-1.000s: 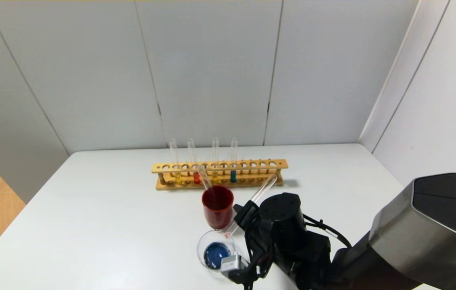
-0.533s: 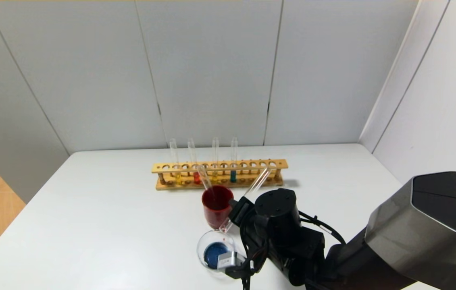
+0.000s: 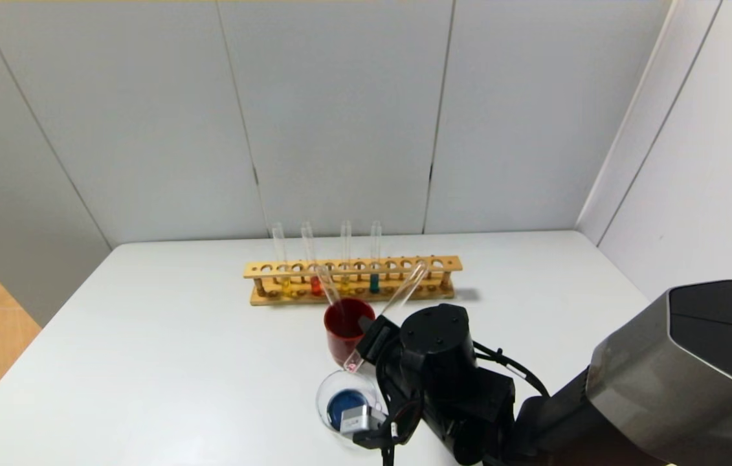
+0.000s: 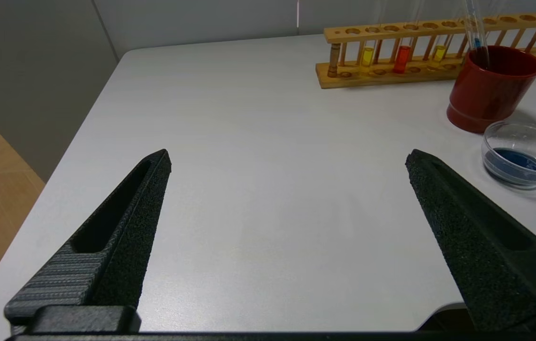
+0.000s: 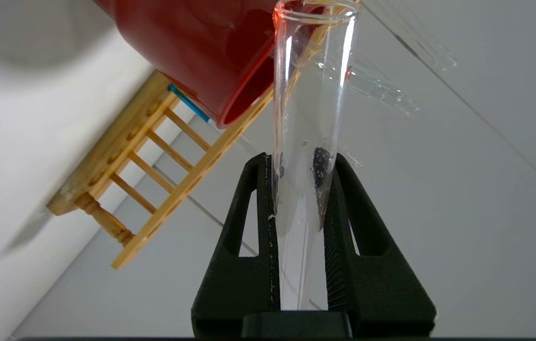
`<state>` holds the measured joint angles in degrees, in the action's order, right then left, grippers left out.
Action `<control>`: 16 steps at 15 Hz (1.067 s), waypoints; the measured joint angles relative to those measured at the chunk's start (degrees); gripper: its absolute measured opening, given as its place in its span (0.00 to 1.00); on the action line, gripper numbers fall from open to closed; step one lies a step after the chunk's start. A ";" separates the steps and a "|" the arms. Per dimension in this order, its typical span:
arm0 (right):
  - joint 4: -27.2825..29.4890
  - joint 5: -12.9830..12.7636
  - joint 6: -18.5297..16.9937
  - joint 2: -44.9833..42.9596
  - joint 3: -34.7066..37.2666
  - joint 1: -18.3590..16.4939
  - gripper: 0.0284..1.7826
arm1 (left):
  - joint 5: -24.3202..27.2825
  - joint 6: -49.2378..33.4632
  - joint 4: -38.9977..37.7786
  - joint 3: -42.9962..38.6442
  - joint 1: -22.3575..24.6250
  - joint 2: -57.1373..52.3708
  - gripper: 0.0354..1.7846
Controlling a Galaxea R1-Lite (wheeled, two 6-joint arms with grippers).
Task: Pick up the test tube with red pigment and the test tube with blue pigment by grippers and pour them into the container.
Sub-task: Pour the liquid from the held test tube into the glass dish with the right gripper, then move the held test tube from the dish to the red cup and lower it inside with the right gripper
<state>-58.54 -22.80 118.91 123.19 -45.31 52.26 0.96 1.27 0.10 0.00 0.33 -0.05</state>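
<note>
My right gripper [image 3: 373, 340] [image 5: 301, 158] is shut on a clear test tube [image 3: 398, 298] [image 5: 313, 94]. The tube is tilted mouth-down, with a trace of red at its mouth just over the far rim of the glass beaker [image 3: 323, 395]. The beaker holds dark blue liquid and also shows in the left wrist view [image 4: 523, 142]. A second red tube [image 3: 315, 285] stands in the wooden rack [image 3: 353, 265]. A tube with bright blue liquid stands in the rack. My left gripper [image 4: 286, 158] is open and empty above bare table, far from the glassware and out of the head view.
A dark red cup [image 3: 347, 336] stands just behind the beaker with an empty clear tube [image 3: 328, 285] leaning in it. The rack also holds two yellow tubes. The white table [image 3: 178, 362] is walled at the back and right.
My right gripper has moved left and a little away from me with the tube. The tube's mouth has shifted towards the red cup and the tube stands steeper.
</note>
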 joint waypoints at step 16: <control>0.49 0.26 -53.26 -1.83 -3.45 1.12 0.18 | -0.02 0.00 0.00 0.00 0.00 0.00 0.98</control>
<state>-58.05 -22.54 65.65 121.36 -48.76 53.38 0.94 1.27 0.10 0.00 0.33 -0.05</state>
